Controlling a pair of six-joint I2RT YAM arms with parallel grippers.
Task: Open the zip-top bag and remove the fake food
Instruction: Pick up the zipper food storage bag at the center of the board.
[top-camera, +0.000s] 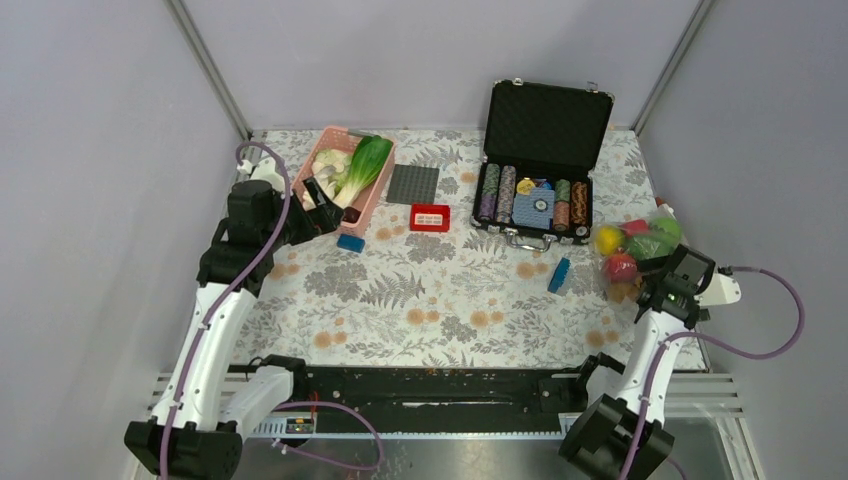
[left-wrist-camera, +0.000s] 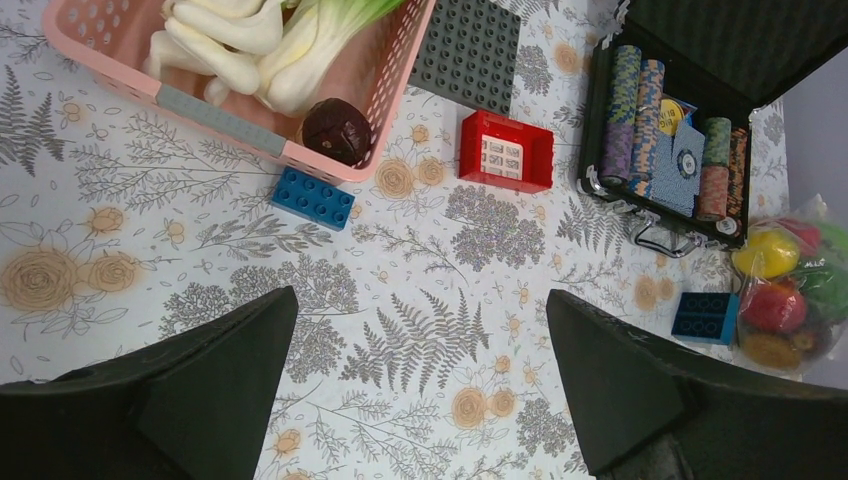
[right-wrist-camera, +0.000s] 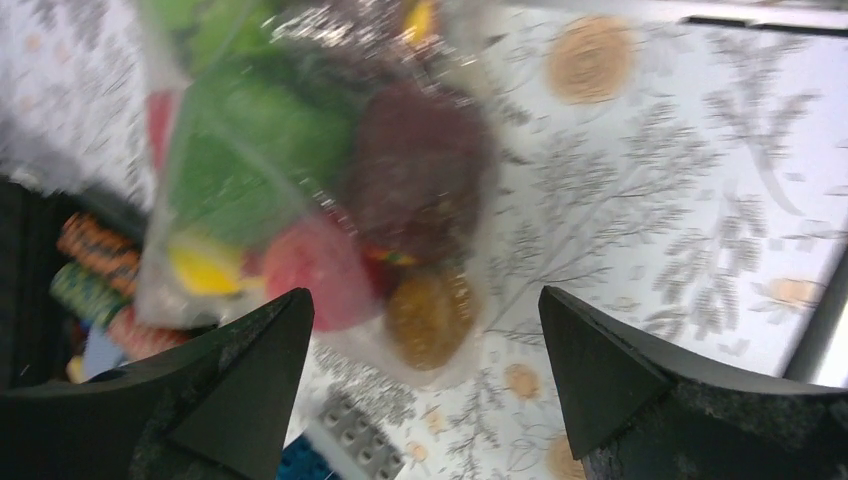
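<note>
I see my right hand (right-wrist-camera: 422, 298) spread wide — the zip-top bag (right-wrist-camera: 250, 150) of fake food (right-wrist-camera: 420, 180) lies just ahead on the counter (right-wrist-camera: 650, 200).

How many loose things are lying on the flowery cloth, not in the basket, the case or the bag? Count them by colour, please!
Blue bricks: 2
Red box: 1
Grey studded plate: 1
Total: 4
</note>
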